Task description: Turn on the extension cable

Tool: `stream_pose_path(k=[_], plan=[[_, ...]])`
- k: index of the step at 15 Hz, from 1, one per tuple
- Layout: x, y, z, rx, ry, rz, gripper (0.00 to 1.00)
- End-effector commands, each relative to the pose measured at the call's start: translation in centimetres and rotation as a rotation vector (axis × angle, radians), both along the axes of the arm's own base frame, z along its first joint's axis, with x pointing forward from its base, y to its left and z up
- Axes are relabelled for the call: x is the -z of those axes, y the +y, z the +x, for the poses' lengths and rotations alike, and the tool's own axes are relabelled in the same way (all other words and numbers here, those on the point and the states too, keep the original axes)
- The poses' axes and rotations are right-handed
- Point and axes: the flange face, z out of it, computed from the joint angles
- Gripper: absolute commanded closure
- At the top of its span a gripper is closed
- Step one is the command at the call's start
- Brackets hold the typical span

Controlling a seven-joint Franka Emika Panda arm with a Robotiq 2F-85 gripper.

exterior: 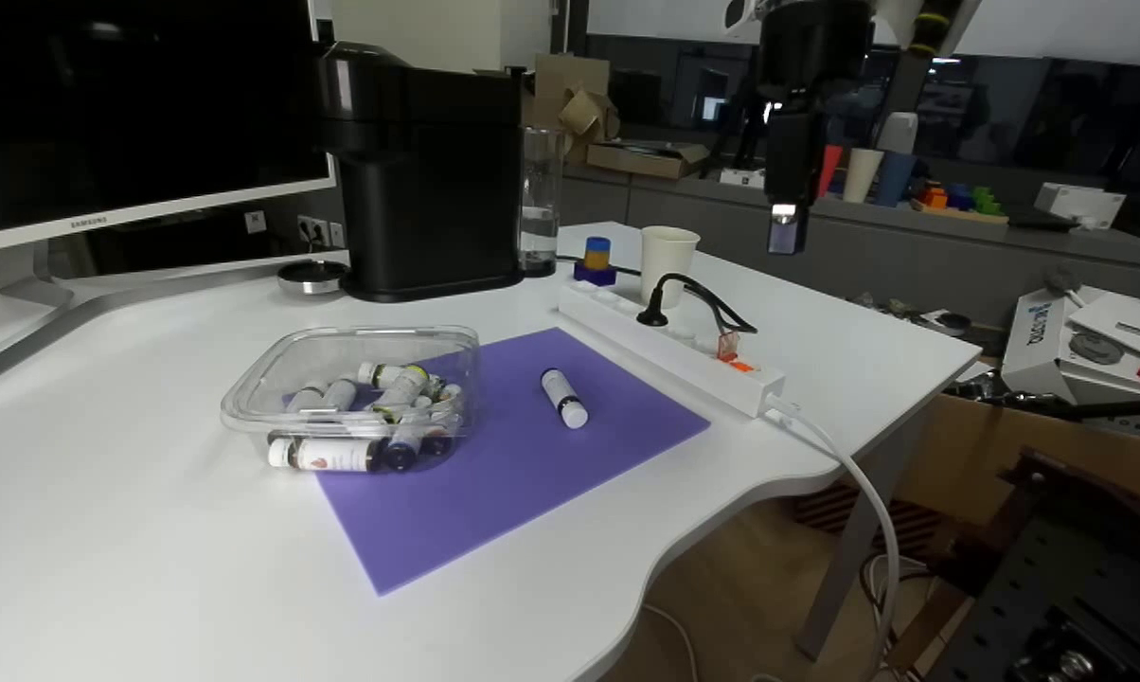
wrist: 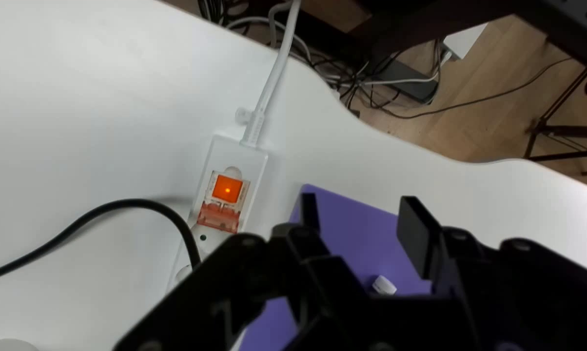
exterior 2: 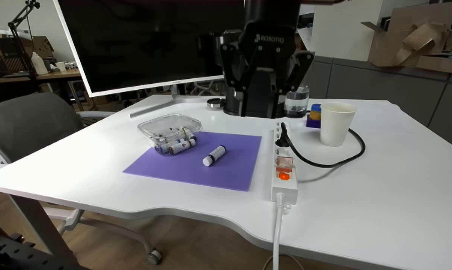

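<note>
The extension cable is a long white power strip (exterior: 663, 349) lying on the white table; it shows also in an exterior view (exterior 2: 285, 190) and in the wrist view (wrist: 235, 155). Its red-orange switch (wrist: 227, 188) has a small bright spot; I cannot tell lamp from reflection. A clear reddish flap (wrist: 219, 217) stands raised beside the switch (exterior 2: 284, 176). A black plug (exterior: 652, 313) sits in the strip, and a white cord (exterior 2: 278, 228) leaves its near end. My gripper (exterior 2: 257, 112) is open and empty, high above the table. In the wrist view, the strip lies left of the fingers (wrist: 359, 214).
A purple sheet (exterior: 494, 493) bears a white marker (exterior: 564, 398) and part of a clear tub (exterior: 352, 426) of bottles. A paper cup (exterior 2: 335, 127), a toy block stack (exterior 2: 314, 116) and the plug's black lead (exterior 2: 323, 165) are near the strip. A black coffee machine (exterior: 428, 180) and a monitor stand behind.
</note>
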Motion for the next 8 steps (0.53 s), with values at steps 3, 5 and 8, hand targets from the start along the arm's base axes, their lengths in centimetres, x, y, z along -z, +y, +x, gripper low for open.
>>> stream_pose_path(k=[3, 5, 8], plan=[[-2.8, 0.2, -1.0, 0.145, 0.100, -0.095, 0.07], [-2.5, -0.2, -1.0, 0.215, 0.111, -0.137, 0.00], [-2.0, -1.1, -1.1, 0.329, 0.117, -0.208, 0.00]])
